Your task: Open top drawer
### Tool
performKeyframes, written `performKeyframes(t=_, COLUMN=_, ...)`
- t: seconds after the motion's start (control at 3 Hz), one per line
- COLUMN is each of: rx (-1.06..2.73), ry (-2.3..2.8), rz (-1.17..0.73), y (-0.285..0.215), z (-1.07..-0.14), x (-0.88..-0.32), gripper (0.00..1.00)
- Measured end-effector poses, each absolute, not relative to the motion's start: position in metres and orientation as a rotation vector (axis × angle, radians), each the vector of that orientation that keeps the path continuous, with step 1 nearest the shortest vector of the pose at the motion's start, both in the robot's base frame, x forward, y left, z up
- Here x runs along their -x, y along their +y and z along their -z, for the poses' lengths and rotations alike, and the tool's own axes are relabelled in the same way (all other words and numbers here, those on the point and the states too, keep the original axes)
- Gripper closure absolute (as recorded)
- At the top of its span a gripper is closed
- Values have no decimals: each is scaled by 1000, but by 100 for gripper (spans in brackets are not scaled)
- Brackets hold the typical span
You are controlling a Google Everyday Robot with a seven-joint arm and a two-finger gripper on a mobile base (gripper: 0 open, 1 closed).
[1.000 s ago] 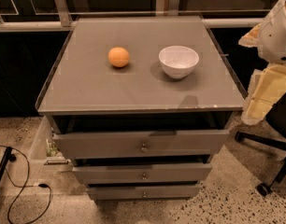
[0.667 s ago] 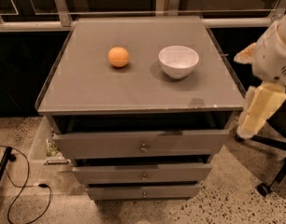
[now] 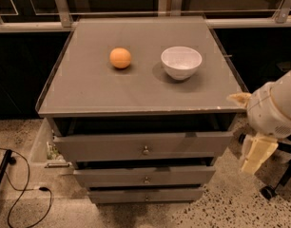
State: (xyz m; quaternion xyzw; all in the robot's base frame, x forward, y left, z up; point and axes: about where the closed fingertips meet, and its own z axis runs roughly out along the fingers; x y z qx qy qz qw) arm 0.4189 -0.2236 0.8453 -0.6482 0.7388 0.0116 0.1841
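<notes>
The top drawer (image 3: 112,147) is the widest grey front under the cabinet top, with a small round metal knob (image 3: 145,150) at its centre. It stands a little forward of the cabinet, with a dark gap above its front. My gripper (image 3: 256,155) is cream-coloured and hangs from the white arm (image 3: 277,109) at the cabinet's right front corner. It is level with the top drawer's right end, just off to its right, and far from the knob. It holds nothing that I can see.
An orange (image 3: 120,58) and a white bowl (image 3: 181,62) sit on the grey cabinet top (image 3: 136,91). Two narrower drawers (image 3: 112,177) lie below the top one. A white bin (image 3: 40,145) and a black cable (image 3: 22,194) are at the left; a chair's wheeled base (image 3: 274,186) is at the right.
The arm and gripper have come down and slightly left, from beside the cabinet top to the level of the top drawer's right end. The drawers, orange and bowl have not moved.
</notes>
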Motion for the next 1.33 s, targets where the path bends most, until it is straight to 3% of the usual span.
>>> performKeyframes(t=0.67, rx=1903, ry=1933, rz=-30, y=-227, z=-758, x=-418, gripper=0)
performKeyframes(t=1.33, rx=1877, ry=1929, rz=-40, y=-223, z=-734, x=-423, gripper=0)
